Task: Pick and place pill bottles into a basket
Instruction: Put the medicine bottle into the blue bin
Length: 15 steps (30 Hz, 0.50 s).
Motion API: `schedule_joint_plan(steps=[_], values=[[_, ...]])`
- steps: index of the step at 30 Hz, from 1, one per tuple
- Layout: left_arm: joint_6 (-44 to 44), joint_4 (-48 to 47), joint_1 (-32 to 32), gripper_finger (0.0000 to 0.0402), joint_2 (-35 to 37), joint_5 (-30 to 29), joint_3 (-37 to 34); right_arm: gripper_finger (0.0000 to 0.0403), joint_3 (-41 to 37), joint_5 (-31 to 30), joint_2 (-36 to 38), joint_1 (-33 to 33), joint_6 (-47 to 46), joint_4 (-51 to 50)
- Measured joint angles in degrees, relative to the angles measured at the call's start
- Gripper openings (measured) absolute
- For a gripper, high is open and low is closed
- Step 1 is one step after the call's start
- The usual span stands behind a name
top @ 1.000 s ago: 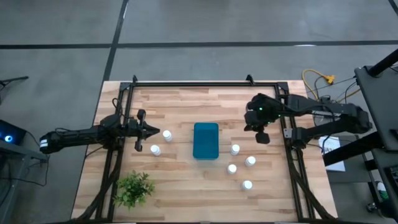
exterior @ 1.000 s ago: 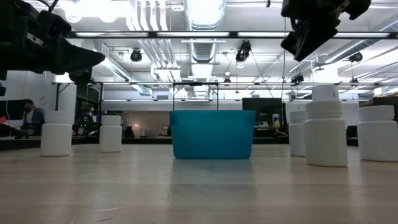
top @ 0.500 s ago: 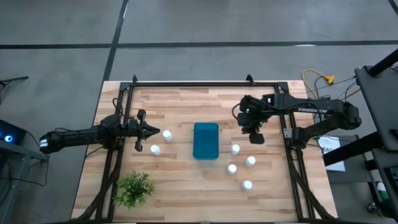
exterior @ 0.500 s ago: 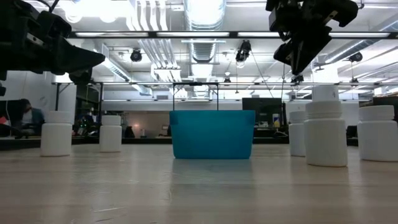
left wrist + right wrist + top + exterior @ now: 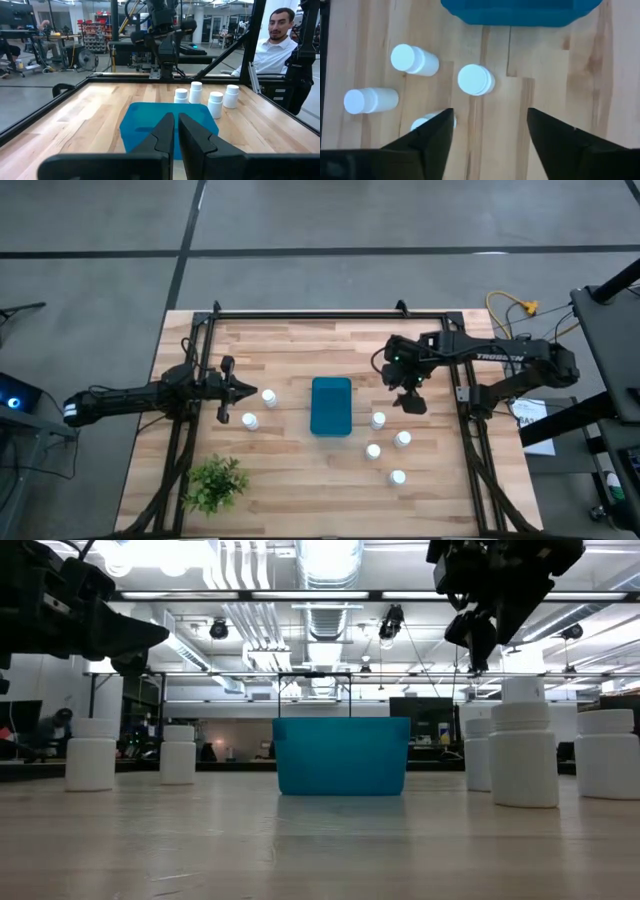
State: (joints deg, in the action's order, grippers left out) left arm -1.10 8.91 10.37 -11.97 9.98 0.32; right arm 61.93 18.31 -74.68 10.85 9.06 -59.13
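The teal-blue basket stands mid-table. Two white pill bottles stand upright on its left, and several more on its right. My right gripper hangs open high above the right group, fingers pointing down, and the bottle nearest the basket lies just ahead of its fingertips. It shows in the high view as my right gripper. My left gripper is shut and level above the table beside the two left bottles, pointing at the basket.
A small green plant stands at the near left corner. A black frame rail runs round the table's edges. A person sits beyond the table's right side. Bare wood lies along the far side of the table.
My right gripper has come down a little and has tipped to point down over the right group of bottles. Its fingers have opened wide. The bottles and the basket have stayed where they were.
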Motion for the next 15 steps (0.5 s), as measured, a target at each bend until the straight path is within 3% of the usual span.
schedule_joint_plan(steps=[11, 15], values=[[0.0, -0.07, 0.01, 0.0008, -1.18, 0.0, 0.0, 0.0305, -0.04, -0.56, -0.41, -6.1, 1.77, 1.66], [0.0, -0.06, 0.02, 0.0008, -1.62, 0.0, 0.0, 0.0308, -0.05, -7.12, -0.79, -9.69, 2.3, 1.76]])
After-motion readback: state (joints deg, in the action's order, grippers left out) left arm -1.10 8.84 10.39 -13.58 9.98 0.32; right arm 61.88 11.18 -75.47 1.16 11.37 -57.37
